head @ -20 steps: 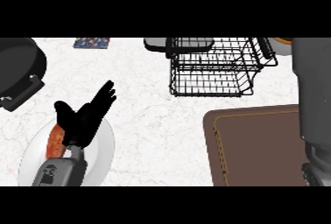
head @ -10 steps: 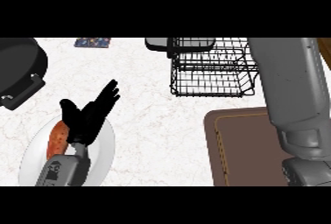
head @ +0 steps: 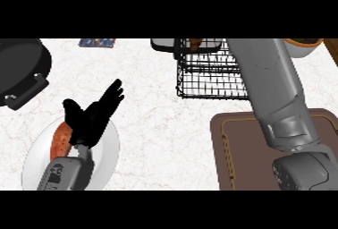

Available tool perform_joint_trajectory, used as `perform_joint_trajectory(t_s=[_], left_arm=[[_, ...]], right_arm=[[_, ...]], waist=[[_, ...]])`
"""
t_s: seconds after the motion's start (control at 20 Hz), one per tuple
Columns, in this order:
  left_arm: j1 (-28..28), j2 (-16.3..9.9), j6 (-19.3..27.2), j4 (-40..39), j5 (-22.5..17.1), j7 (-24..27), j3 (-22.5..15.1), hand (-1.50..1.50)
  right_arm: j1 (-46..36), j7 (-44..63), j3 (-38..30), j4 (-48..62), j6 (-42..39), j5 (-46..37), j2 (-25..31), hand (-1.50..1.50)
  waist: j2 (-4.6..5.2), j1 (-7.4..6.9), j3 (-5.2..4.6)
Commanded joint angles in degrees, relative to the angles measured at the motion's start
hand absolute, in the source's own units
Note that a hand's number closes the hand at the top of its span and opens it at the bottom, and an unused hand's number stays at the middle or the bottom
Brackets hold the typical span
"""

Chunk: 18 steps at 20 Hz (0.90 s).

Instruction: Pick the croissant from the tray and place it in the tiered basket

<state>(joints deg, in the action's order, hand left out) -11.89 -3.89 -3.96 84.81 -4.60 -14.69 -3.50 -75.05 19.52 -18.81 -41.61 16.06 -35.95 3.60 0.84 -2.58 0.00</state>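
Croissant [head: 196,43] shows as a small brown wedge inside the top tier of the tiered basket [head: 211,71], close to the basket's left rear corner; part of it is hidden by wire and by the top edge. Tiered basket, black wire, stands on the white marble table [head: 158,129]. Tray [head: 228,152], brown with a lighter inset line, lies on the table just in front of the basket, partly covered by the right forearm. Right forearm [head: 274,94], grey, runs from the lower edge up across the tray and over the basket's right side; right hand is out of sight past the top edge, so its fingers cannot be told. Left hand [head: 95,114], black, sits well left of the basket, fingers straight and spread, pointing up and right, thumb out to the left, nothing in it. Under the left hand and wrist is a white plate [head: 109,147] with an orange-red food item [head: 61,141] on its left part. Black pan [head: 20,71] far left of the basket, at the edge. Small dark card [head: 98,42] left of the basket's rear. Round orange-rimmed container [head: 303,44] right of the basket, cropped.
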Motion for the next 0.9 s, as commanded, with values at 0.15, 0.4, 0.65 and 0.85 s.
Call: perform_joint_trajectory(t_s=[0.15, 0.4, 0.65, 0.85], left_arm=[[2.79, -0.73, -0.94, -0.25, -0.04, 2.32, 0.65, 0.0], [0.87, -1.9, -2.0, -1.08, -1.89, 0.82, 2.74, 0.0], [2.18, -0.78, 0.39, -1.12, -0.66, 1.31, 2.94, 0.0], [4.57, -3.13, -1.52, 1.01, -2.45, 1.24, 4.86, 0.0]], right_arm=[[-4.06, -9.38, -2.21, 6.11, 11.3, 0.25, 0.72, -1.5], [-2.98, -6.58, -5.5, 4.91, 18.86, 1.7, 1.96, -1.5], [3.99, -0.82, -5.59, -2.26, 14.31, 2.74, 6.87, -1.5], [10.18, 4.8, -3.8, -13.25, 4.26, 4.43, 10.28, -1.5]], waist=[[-0.15, 0.3, -0.04], [-0.52, 1.54, -0.01], [-1.29, 3.77, 0.02], [-2.03, 5.46, 0.01]])
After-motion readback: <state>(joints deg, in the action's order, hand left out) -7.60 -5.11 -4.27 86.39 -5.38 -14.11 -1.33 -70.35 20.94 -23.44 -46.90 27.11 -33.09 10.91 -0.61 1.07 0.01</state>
